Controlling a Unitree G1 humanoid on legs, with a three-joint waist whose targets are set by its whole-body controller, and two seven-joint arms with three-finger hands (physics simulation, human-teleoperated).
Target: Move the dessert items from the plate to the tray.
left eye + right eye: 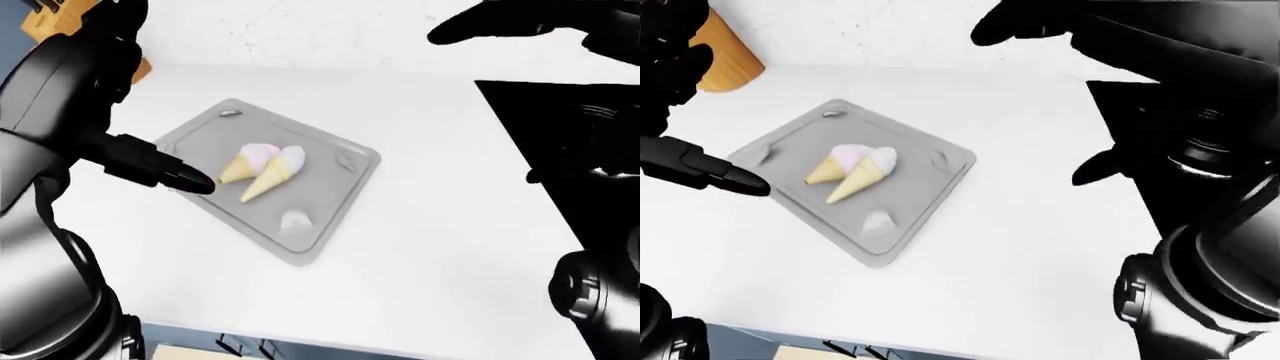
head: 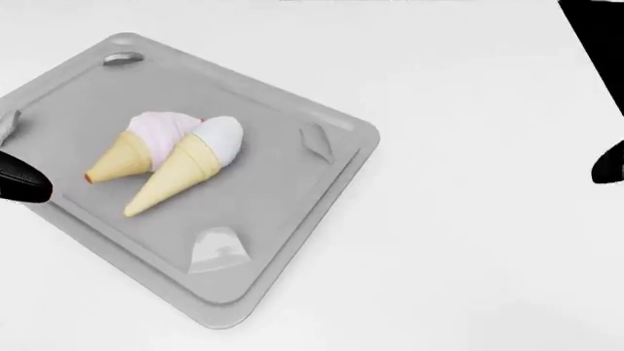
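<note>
Two ice-cream cones, pink-topped (image 2: 146, 142) and white-topped (image 2: 190, 170), are shown lying touching on the grey tray (image 2: 292, 219) on the white surface (image 2: 468, 241). The left hand (image 1: 150, 165) is extended beside the tray, fingers released; the right hand's (image 1: 500, 26) fingers cannot be judged. No plate is visible; transfer appears complete, and only withdrawal seems required.

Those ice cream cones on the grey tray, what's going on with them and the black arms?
Two ice cream cones, a pink one and a white one, lie side by side, touching, on a grey tray on a white counter. Neither is held. The robot's left hand points its fingers at the tray's left edge, and its right hand hangs above the counter, away from the tray. No plate shows.
</note>
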